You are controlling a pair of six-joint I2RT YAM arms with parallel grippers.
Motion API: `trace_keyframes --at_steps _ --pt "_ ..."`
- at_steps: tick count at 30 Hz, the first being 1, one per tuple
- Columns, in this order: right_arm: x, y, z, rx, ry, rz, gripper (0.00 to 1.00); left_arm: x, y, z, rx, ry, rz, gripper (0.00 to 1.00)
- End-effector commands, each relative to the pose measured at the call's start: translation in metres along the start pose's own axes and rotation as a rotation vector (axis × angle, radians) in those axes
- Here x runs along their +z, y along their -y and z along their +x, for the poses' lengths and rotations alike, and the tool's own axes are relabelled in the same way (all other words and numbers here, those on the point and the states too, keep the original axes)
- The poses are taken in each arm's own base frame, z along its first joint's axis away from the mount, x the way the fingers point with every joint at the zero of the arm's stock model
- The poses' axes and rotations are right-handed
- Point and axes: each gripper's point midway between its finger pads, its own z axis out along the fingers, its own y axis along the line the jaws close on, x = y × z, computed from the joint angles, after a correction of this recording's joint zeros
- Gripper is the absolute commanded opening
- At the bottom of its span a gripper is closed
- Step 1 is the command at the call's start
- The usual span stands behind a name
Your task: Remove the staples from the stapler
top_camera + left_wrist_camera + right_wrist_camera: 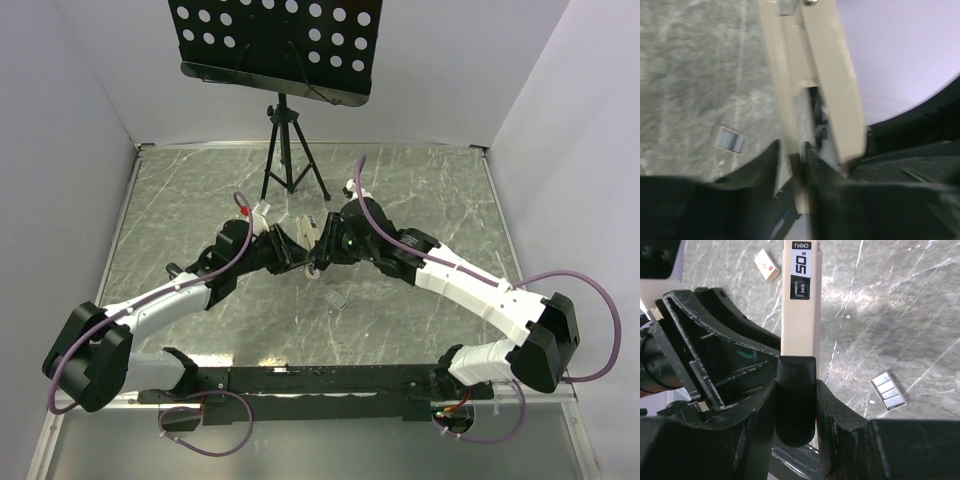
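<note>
**Stapler held between both grippers above the marbled table**

The table has a grey, white-veined marbled top. Plain pale walls close it in on the left, right and far sides. At the back stands a music stand, a black perforated desk on a black tripod.

The stapler is held off the surface near the middle of the table. Its body is beige with a black end cap and black printed labels. Its long axis runs roughly front to back, between the two grippers. The black end points toward the near side and the beige length points away toward the music stand. The left wrist view shows it as two beige bars with a gap between them.

The right gripper is partly closed, with its fingers pressed against both sides of the black end cap. The left gripper has a dark finger on each side of the thinner beige bar. That view is blurred, so I cannot tell whether they pinch it.

The staples, a small silvery strip, lie flat on the table. They are on the near side of the right gripper and touch neither gripper nor the stapler. A small pale box with a red mark lies on the table past the stapler.
</note>
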Motion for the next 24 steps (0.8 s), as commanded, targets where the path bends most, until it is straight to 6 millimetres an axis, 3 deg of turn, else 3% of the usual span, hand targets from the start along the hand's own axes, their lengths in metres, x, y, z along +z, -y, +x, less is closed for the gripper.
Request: trace_keyframes --at_steps 1,2,5,7,10,15,21,22,24 --pt "-0.003 -0.031 -0.009 -0.001 0.045 -0.119 0.00 -0.003 0.033 0.001 0.002 -0.003 0.160 0.16" --pt "0.000 -0.023 0.000 -0.001 0.025 -0.100 0.07 -0.004 0.032 0.002 0.001 -0.001 0.150 0.02" --pt "-0.001 -0.010 0.012 -0.008 0.001 -0.077 0.38 -0.010 0.028 -0.002 0.021 0.033 0.118 0.01" --pt "0.001 -0.003 0.021 -0.010 -0.004 -0.075 0.48 -0.015 0.030 -0.005 0.036 0.057 0.120 0.01" --pt "0.004 -0.003 0.035 -0.009 -0.043 -0.114 0.54 -0.021 0.033 -0.007 0.042 0.081 0.128 0.01" --pt "0.012 -0.005 0.051 -0.014 -0.100 -0.115 0.54 -0.024 0.035 -0.010 0.051 0.109 0.140 0.01" --pt "0.008 -0.001 0.049 0.000 -0.083 -0.092 0.27 -0.027 0.033 -0.011 0.068 0.128 0.139 0.01" --pt "0.004 0.008 0.046 -0.009 -0.076 -0.045 0.22 -0.029 0.032 -0.012 0.078 0.138 0.137 0.01" --pt "-0.008 0.017 0.026 -0.008 -0.025 -0.010 0.20 -0.034 0.021 -0.015 0.142 0.182 0.094 0.01"
